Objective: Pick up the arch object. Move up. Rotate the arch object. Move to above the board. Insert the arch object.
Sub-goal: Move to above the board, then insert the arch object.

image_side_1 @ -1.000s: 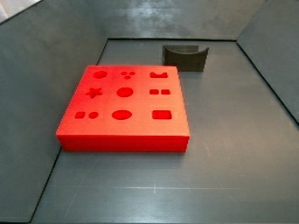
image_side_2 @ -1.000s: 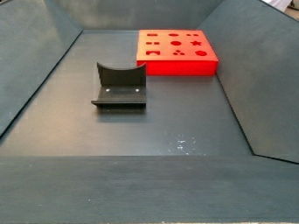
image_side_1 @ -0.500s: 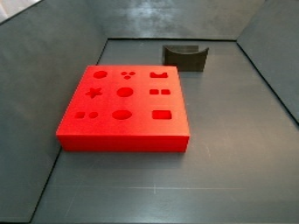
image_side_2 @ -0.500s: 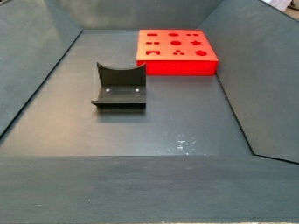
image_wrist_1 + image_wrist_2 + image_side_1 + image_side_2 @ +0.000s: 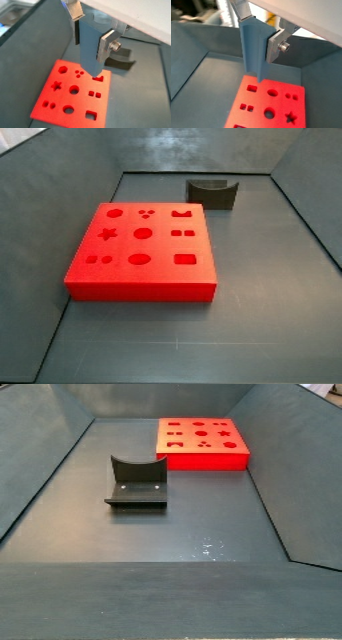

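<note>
Seemingly nothing has shifted over the last second: in both side views the grey surface (image 5: 267,328), the board (image 5: 140,248) and the fixture (image 5: 213,192) lie exactly as they did before, and no arm enters either view. I take that to mean the tool is high up, and the descent has not started.

The surface is bare apart from those two things, and sloped grey walls close it in. The board (image 5: 201,439) sits near one wall and close to the fixture (image 5: 136,482), but there is free room above it.

In both wrist views the arch object (image 5: 87,40) hangs upright as a tall grey-blue bar, gripped between the silver plates of the tool (image 5: 91,55), which is closed on it. Its lower end points down at the board's (image 5: 271,107) holed face, clear of the red surface.

Judging from this, pickup, lift and rotation are done. What remains is fine alignment over the matching hole, then a straight drop. The hole's edges leave little slack, so a slight offset would likely catch the bar on the rim.
</note>
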